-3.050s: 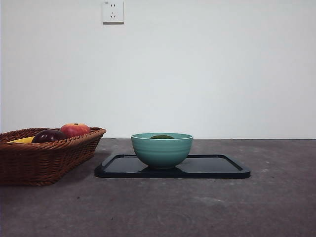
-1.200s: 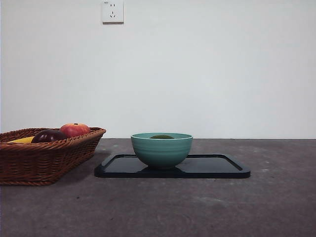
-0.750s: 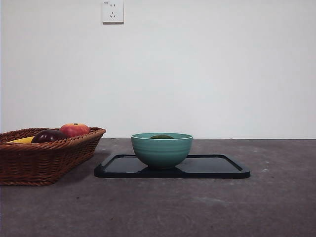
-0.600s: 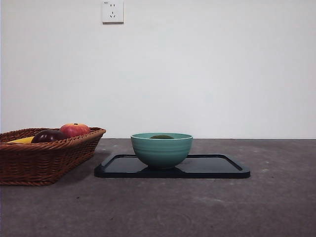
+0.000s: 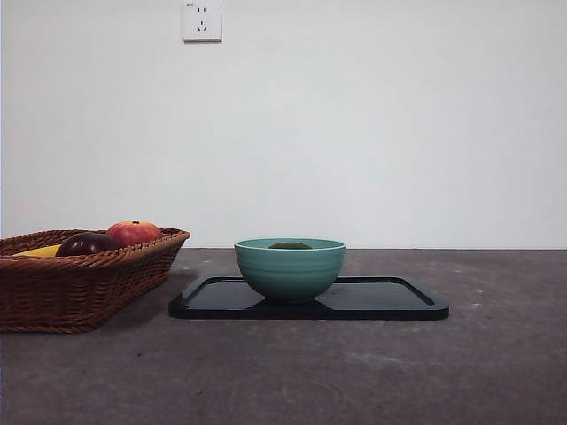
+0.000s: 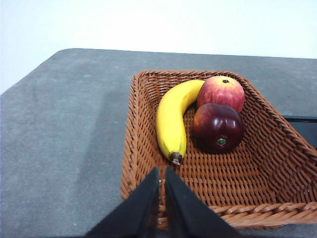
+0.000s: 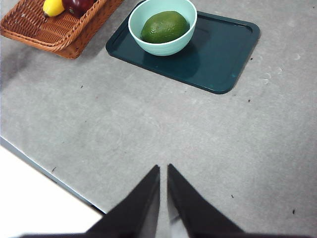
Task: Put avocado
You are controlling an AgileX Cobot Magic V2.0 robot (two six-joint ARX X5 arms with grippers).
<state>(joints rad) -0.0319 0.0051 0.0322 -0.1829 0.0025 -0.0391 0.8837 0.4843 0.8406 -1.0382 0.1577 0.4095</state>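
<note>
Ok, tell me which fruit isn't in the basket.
The avocado: it lies alone in the teal bowl on the dark tray, while the banana, apple and purple fruit share the wicker basket.

Looks like a lab or test bench, not a home. Bare white wall (image 5: 372, 133), single socket (image 5: 202, 20), plain grey table (image 5: 354, 372). Props staged: basket (image 5: 80, 283) of fruit, bowl (image 5: 290, 270) on a dark tray (image 5: 390, 301).

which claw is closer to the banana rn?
Left. The left claw hangs just short of the basket rim, close to the banana. The right claw is over bare table, well away from the basket.
</note>
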